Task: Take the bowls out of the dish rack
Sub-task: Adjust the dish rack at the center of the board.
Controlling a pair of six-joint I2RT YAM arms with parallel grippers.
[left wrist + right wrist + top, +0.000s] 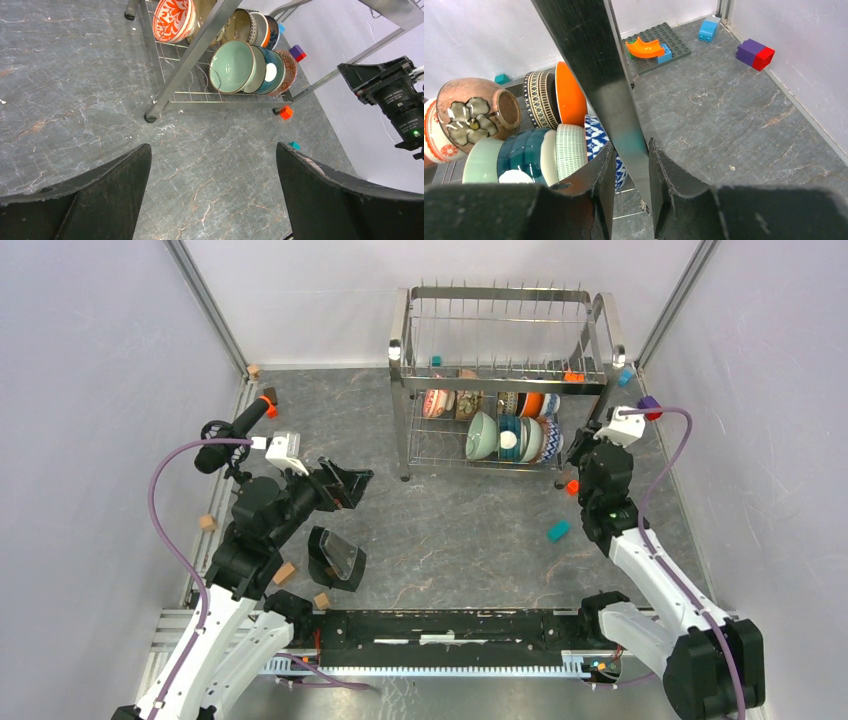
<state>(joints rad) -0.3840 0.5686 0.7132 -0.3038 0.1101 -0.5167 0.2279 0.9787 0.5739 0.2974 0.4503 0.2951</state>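
Note:
The dish rack stands at the back of the table. Its lower tier holds several bowls on edge: pale green, blue-and-white, orange and red-patterned. My left gripper is wide open and empty over bare table, left of the rack; its view shows the pale green bowl ahead of the gripper. My right gripper is at the rack's right front leg. Its fingers are closed narrowly around that leg, beside the blue-and-white bowl.
Small toy blocks lie near the rack: teal, orange, purple-red. A grey baseplate lies behind the rack. Wooden blocks sit by the left arm. Pale walls close in on three sides.

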